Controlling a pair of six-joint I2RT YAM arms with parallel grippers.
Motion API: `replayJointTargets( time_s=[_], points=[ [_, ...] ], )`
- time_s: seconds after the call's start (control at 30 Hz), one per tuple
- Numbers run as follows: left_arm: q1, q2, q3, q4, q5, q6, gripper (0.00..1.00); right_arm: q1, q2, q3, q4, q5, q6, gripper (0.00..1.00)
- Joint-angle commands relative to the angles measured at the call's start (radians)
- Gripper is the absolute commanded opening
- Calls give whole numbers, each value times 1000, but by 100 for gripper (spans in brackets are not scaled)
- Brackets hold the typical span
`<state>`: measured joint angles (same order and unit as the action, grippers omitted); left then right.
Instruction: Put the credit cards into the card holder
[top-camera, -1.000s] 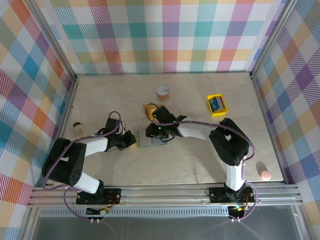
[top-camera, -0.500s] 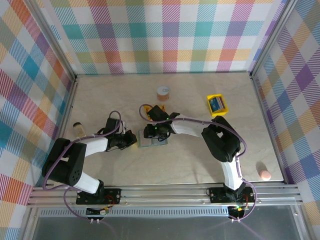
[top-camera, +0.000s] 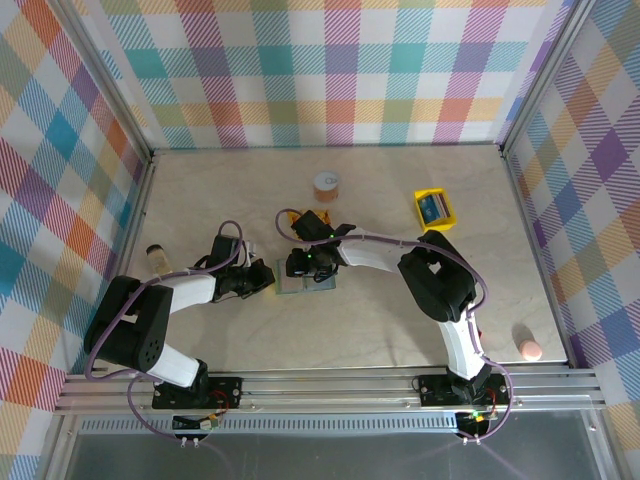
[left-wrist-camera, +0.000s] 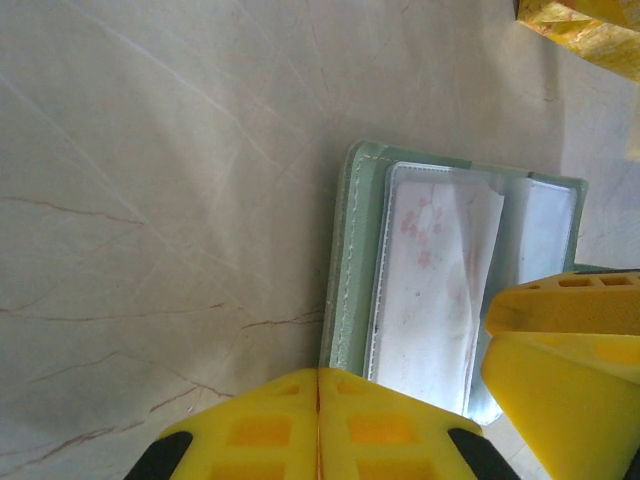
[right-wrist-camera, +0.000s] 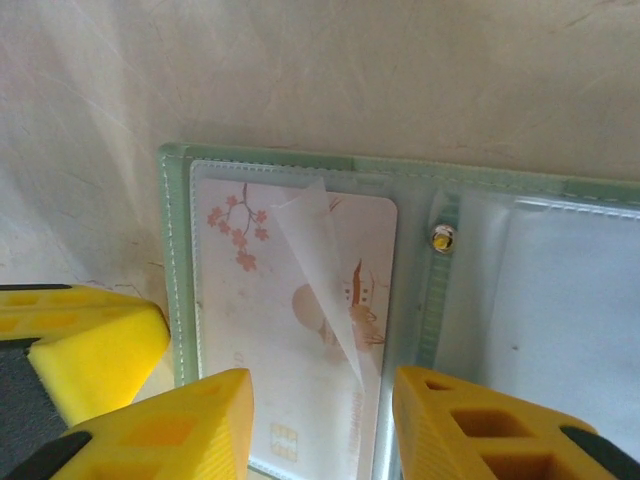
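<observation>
1. The right gripper (right-wrist-camera: 322, 440) hangs low over the open card holder (right-wrist-camera: 178, 250). Its jaws stand apart with nothing pinched between them.
2. Directly under it lies a blossom-printed card (right-wrist-camera: 250, 300), long axis running straight away from the fingertips. The card sits in the holder's left pocket, and the clear pocket flap (right-wrist-camera: 318, 260) curls up over its middle.
3. I cannot tell whether the card is pushed fully home. Its near end shows between the fingertips, right at the edge of the view.
4. The holder lies flat, its long axis across the right wrist view. The snap stud (right-wrist-camera: 441, 238) marks the fold, and the pocket beyond it looks empty.
5. The left gripper (left-wrist-camera: 318, 425) is closed with nothing between its pads. It sits just beside the holder's outer left edge, apparently steadying it; contact is unclear.
6. The remaining credit cards (top-camera: 433, 207) lie in the yellow tray (top-camera: 437, 228), well apart from the holder, farther back and on the right arm's side. The right arm is clearly the nearer one for fetching them.
7. A crinkly snack packet (left-wrist-camera: 585, 25) lies just behind the holder. The bare table (top-camera: 400, 300) between holder and tray leaves open room for that reach.
</observation>
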<state>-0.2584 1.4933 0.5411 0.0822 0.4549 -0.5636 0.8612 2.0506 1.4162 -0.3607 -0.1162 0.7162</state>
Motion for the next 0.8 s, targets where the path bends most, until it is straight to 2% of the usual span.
replayJointTargets(
  time_s=[0.0,0.47,0.63,0.77],
  points=[
    [2,10,10,20,19,8,8,13,24,33,-17,-24,-23,41],
    [2,25,5,41,31,4,8,15,22,26,17,-68,-17,39],
    [2,8,5,27,24,5,8,16,-67,-27,20,-8,-13,40],
    [2,-36,2,12,20,4,8,11,-184,-109,22,62,-6,44]
  ],
)
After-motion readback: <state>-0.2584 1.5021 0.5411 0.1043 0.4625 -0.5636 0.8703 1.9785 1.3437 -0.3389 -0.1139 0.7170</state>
